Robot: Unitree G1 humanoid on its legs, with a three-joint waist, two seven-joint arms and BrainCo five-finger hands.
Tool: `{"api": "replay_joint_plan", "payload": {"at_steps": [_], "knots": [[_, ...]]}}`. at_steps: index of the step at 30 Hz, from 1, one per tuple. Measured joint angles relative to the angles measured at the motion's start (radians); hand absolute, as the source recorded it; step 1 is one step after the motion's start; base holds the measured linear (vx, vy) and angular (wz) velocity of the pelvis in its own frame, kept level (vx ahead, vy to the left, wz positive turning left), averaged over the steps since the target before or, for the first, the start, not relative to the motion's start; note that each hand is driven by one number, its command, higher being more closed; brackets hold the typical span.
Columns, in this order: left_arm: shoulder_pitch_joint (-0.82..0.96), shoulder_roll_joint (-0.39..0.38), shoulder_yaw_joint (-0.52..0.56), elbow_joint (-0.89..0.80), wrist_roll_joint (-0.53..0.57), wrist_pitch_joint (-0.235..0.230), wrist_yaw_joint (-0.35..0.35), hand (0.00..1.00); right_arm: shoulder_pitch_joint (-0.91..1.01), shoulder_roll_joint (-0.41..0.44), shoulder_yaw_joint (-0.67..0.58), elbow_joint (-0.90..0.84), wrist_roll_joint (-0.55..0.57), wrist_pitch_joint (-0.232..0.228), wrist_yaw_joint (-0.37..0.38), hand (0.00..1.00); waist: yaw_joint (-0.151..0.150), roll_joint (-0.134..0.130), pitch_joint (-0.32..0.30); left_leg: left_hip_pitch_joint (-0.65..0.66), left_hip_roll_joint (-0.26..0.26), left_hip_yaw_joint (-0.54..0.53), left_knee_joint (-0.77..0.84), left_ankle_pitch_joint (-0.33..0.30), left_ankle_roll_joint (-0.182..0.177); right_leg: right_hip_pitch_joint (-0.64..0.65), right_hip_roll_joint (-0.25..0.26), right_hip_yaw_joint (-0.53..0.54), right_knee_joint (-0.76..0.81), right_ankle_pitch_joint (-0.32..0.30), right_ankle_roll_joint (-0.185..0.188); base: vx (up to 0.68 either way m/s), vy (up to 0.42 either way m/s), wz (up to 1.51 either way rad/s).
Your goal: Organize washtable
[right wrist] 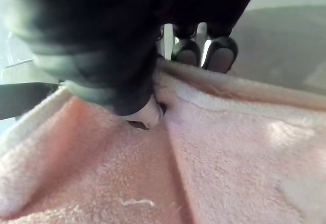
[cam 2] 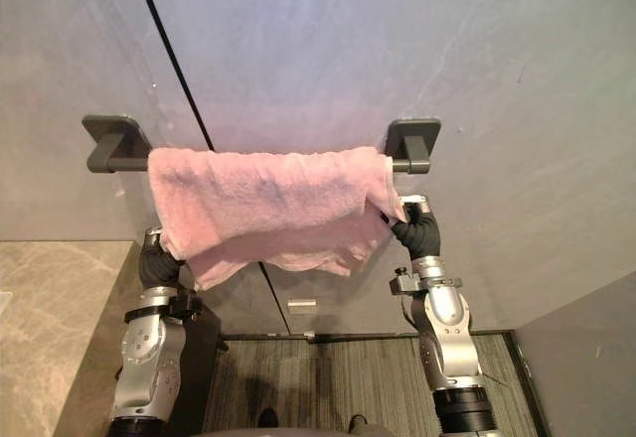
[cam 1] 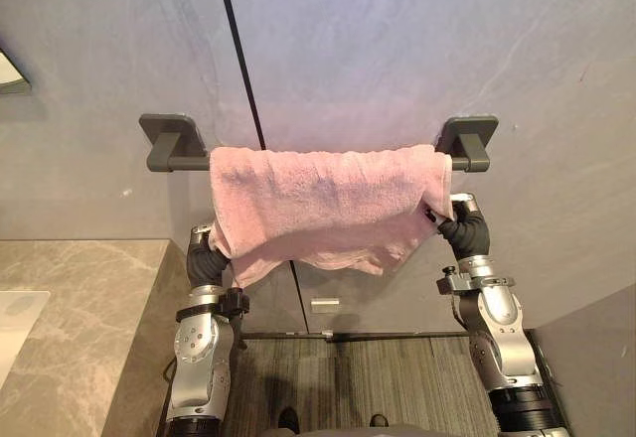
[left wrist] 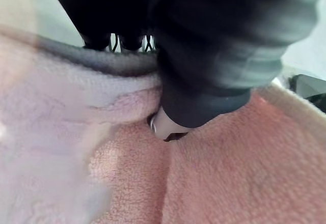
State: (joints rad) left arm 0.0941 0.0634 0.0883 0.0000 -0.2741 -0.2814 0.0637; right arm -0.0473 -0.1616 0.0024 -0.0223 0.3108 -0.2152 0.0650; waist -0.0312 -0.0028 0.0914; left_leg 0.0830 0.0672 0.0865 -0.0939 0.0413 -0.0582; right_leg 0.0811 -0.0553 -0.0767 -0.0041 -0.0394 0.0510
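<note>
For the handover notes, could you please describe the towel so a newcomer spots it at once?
On the grey stone wall beside the beige marble counter, a dark grey bar sits on two brackets. Over it drapes the pink terry towel, the only soft, coloured thing.

Pink towel (cam 1: 328,204) draped over dark wall rail (cam 1: 184,163), rumpled, lower edge hanging uneven.

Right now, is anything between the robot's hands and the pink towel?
Nothing visible. Both hands pinch the pink towel: left hand at its lower left corner, right hand at its right edge. It hangs over the bar.
</note>
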Motion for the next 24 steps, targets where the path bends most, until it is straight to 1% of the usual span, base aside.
{"api": "replay_joint_plan", "payload": {"at_steps": [2, 7, 10, 14, 16, 24], "knots": [[-0.003, -0.015, 0.005, 0.022, -0.002, 0.0, 0.0, 1.0, 0.0, 0.004, 0.0, 0.007, -0.007, 0.0, 0.001, 1.0, 0.0, 0.0, 0.0, 0.0, 0.0, -0.001, 0.0, 0.0, 0.0, 0.0, 0.0, -0.001, 0.0, 0.0, 0.0, 0.0, 0.0, 0.0], [-0.008, -0.02, 0.005, 0.092, -0.002, 0.0, -0.001, 1.0, -0.001, 0.015, 0.002, 0.035, -0.008, -0.006, 0.006, 1.0, -0.001, 0.001, 0.001, 0.001, 0.001, -0.002, 0.0, -0.003, 0.0, 0.0, 0.0, 0.0, 0.001, -0.001, 0.001, 0.0, 0.0, 0.0], [-0.007, -0.023, 0.004, 0.133, -0.002, 0.0, -0.016, 1.0, -0.002, 0.017, 0.003, 0.048, -0.008, -0.013, 0.012, 1.0, 0.001, 0.001, 0.0, 0.001, 0.0, -0.002, 0.0, -0.005, 0.0, 0.0, -0.001, 0.0, 0.002, -0.003, 0.002, 0.0, 0.0, 0.0], [-0.009, -0.024, 0.004, 0.156, -0.012, -0.002, -0.018, 1.0, -0.004, 0.018, 0.004, 0.073, -0.007, -0.024, 0.026, 1.0, 0.004, 0.0, 0.0, 0.002, 0.0, -0.003, 0.0, -0.007, -0.001, 0.001, -0.001, -0.001, 0.005, -0.007, 0.002, 0.0, 0.0, 0.0], [-0.018, -0.024, 0.004, 0.17, -0.028, -0.003, -0.018, 1.0, -0.004, 0.029, 0.004, 0.085, -0.007, -0.026, 0.027, 1.0, 0.006, 0.0, -0.001, 0.003, 0.0, -0.004, 0.0, -0.007, -0.001, 0.002, 0.0, -0.003, 0.005, -0.007, 0.002, 0.0, 0.0, 0.0], [-0.025, -0.024, 0.004, 0.206, -0.032, -0.01, -0.022, 1.0, 0.0, 0.061, 0.004, 0.136, -0.007, -0.032, 0.027, 1.0, 0.009, -0.007, -0.005, 0.011, 0.0, -0.003, -0.001, -0.007, -0.001, 0.006, 0.0, -0.003, 0.002, -0.006, 0.001, 0.0, 0.0, 0.0]]}}
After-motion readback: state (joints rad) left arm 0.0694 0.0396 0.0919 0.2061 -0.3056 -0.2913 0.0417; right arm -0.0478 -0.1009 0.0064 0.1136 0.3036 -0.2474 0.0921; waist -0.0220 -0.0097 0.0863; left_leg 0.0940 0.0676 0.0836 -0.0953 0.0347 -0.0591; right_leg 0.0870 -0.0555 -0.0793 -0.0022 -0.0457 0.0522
